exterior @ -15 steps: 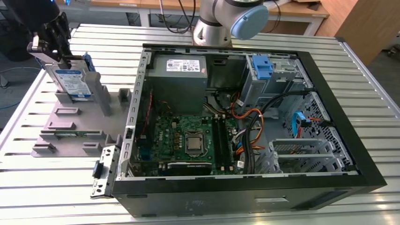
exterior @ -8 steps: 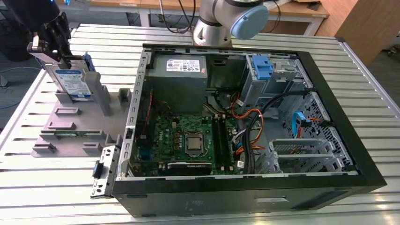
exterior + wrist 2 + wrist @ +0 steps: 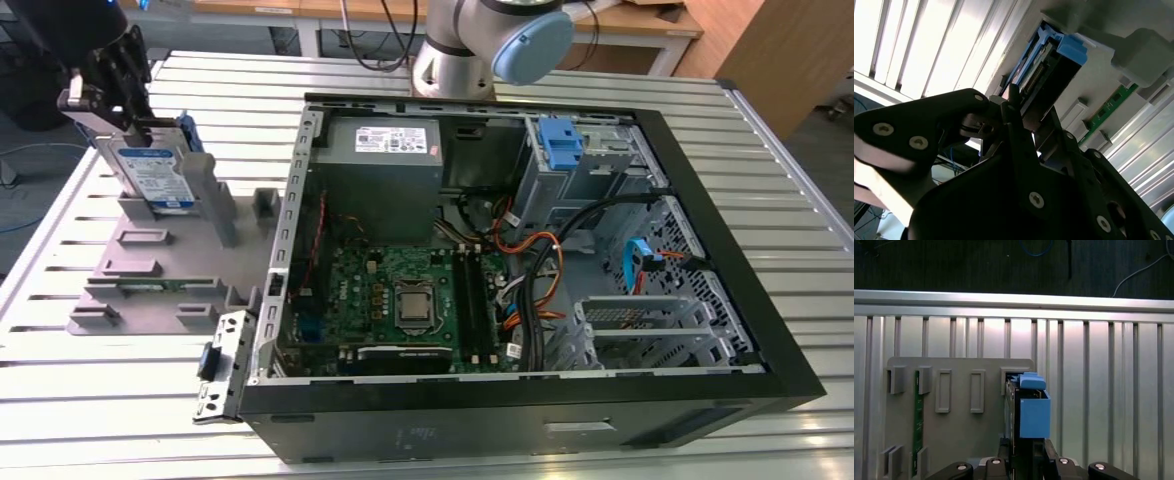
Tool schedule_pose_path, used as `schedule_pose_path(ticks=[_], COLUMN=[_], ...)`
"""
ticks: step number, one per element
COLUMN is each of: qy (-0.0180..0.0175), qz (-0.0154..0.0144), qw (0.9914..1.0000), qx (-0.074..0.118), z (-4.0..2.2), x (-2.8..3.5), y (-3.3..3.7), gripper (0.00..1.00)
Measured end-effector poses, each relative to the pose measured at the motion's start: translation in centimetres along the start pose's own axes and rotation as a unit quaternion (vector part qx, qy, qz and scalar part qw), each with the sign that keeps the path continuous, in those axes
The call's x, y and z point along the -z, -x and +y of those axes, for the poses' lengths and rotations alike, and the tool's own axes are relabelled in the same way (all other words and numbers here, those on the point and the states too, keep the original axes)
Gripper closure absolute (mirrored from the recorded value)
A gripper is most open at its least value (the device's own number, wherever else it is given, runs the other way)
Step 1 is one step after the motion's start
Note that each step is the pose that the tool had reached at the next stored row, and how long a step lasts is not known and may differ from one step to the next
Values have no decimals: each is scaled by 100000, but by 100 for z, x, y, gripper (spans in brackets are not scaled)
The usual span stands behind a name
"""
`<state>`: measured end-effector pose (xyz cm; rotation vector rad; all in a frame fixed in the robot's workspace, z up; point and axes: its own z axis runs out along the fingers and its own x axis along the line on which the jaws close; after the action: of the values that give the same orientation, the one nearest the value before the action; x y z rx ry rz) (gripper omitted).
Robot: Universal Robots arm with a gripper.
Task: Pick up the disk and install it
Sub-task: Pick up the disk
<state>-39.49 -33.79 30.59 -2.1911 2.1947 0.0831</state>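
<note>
The disk (image 3: 154, 178) stands upright at the far end of the grey stand (image 3: 147, 275), on the exterior view's left; its white-and-blue label faces the camera and a blue carrier frames it. My gripper (image 3: 131, 130) comes down on its top edge, one finger on each flat side, shut on it. In the first wrist view I look along the disk's blue edge (image 3: 1034, 415), which sits between my gripper's (image 3: 1024, 447) fingers over the stand (image 3: 959, 430). The second wrist view shows the disk's (image 3: 1054, 65) connector end beyond the gripper (image 3: 1021, 117). Whether the disk still rests in the stand's slot I cannot tell.
An open computer case (image 3: 747, 330) lies on the slatted metal table (image 3: 120, 420) to the exterior view's right of the stand. Inside are a grey power supply (image 3: 387, 140), a motherboard (image 3: 400, 300), cables and a drive bay with a blue latch (image 3: 561, 140). The arm's base (image 3: 467, 50) stands behind the case.
</note>
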Motion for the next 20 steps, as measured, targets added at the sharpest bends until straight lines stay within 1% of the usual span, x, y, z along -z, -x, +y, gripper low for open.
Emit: schedule_pose_path(ticks=[2, 4, 6, 16, 17, 19, 20], qy=[18, 3, -4, 7, 3, -2, -7], qz=[13, 72, 122, 131, 130, 127, 127], qw=[100000, 100000, 100000, 100000, 100000, 100000, 100000], qx=[-6, -9, -33, -66, -68, -72, -71], z=[0, -1, 0, 0, 0, -1, 0], x=[51, 70, 70, 71, 71, 65, 47], y=[4, 4, 4, 5, 5, 5, 3], gripper=[65, 65, 65, 64, 57, 57, 57])
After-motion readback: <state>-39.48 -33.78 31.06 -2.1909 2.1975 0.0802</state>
